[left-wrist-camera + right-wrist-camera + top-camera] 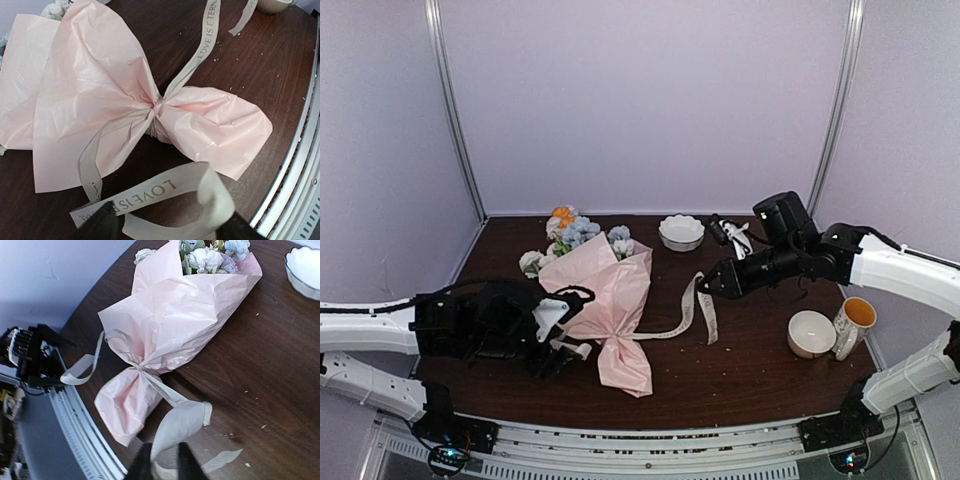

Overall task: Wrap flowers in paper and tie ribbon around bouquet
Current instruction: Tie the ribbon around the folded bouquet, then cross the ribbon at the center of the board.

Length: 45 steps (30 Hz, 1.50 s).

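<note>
Ribbon pinched by right gripper, left gripper spread, bouquet on dark brown table, lilac walls.

Bouquet lay on the table. Its flowers pointed back-left and its tail pointed toward the near edge. Ribbon sat round the bouquet's neck. One end ran right of the bouquet to the right gripper. The other end looped left of the neck to the left gripper, just beside the bouquet. One bowl stood behind and right of the bouquet. A second bowl stood well right of the bouquet, with the mug just beyond it.
</note>
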Each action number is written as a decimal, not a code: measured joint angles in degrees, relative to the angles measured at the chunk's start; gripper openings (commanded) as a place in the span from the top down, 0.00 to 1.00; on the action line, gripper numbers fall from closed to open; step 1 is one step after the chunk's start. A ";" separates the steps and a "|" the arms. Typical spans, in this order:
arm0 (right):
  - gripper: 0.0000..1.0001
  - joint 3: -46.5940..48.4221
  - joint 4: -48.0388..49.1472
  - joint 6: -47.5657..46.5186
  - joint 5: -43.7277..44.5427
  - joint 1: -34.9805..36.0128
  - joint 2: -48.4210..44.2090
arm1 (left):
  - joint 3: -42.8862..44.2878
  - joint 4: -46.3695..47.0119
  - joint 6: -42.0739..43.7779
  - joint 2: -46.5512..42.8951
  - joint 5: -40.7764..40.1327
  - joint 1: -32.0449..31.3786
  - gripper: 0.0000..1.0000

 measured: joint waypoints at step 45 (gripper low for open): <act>0.29 11.37 -9.97 -13.92 9.42 8.39 23.08 | -6.97 7.65 -8.66 17.07 -8.26 10.49 0.73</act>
